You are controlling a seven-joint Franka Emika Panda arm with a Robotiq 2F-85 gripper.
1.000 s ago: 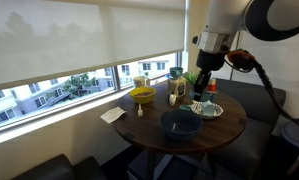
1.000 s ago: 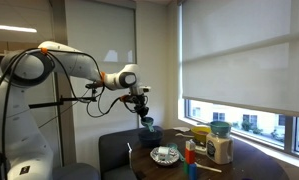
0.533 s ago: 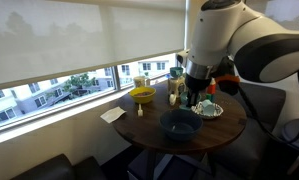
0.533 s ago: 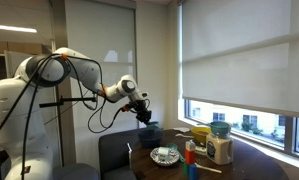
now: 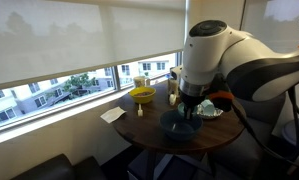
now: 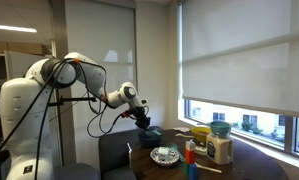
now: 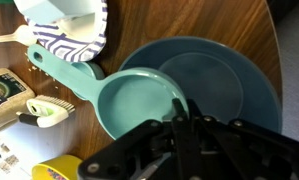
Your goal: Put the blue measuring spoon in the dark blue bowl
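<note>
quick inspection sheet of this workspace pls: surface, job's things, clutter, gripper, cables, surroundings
surface: round wooden table, crowded toward the window side
job's things: dark blue bowl; blue measuring spoon with its scoop overlapping the bowl's rim and its handle pointing out toward the patterned plate
clutter: yellow bowl, napkin, jars
grippers: gripper above the bowl at the scoop's edge; the fingers most likely grip it
cables: cable loops below the arm
surroundings: window with blind lowered, dark seat
</note>
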